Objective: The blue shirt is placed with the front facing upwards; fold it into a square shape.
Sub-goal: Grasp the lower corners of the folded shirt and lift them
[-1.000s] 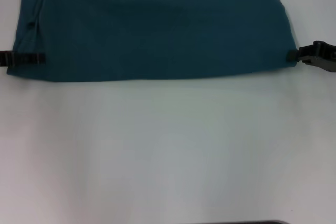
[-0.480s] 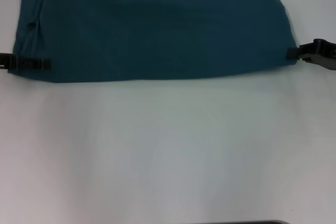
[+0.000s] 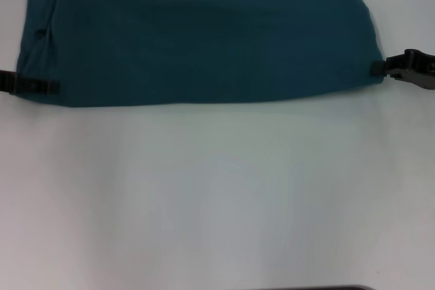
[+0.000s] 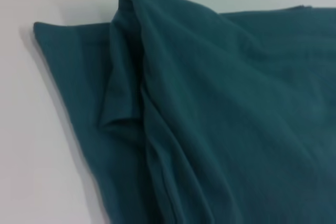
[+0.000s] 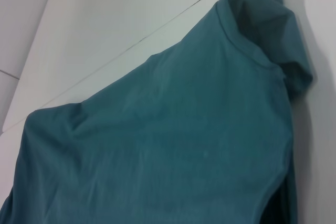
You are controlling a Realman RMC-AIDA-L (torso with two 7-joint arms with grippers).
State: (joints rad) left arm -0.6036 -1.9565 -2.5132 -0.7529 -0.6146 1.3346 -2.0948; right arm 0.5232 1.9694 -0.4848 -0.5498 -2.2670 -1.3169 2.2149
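The left gripper (image 3: 47, 87) has slid slightly outward along the blue shirt (image 3: 204, 39), folded across the far tabletop (image 3: 217, 195), right gripper (image 3: 378, 69) at the opposite corner, only the right jaws apparently clamping limp, light cloth best held by its corners.

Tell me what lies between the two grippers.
In the head view, only the blue shirt spans the stretch between the left gripper at one end and the right gripper at the other; plain fabric, nothing else there.

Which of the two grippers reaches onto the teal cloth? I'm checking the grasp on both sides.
The left gripper: its dark tip overlies the near left corner of the dark teal-blue cotton shirt. The right gripper only meets the shirt's right edge.
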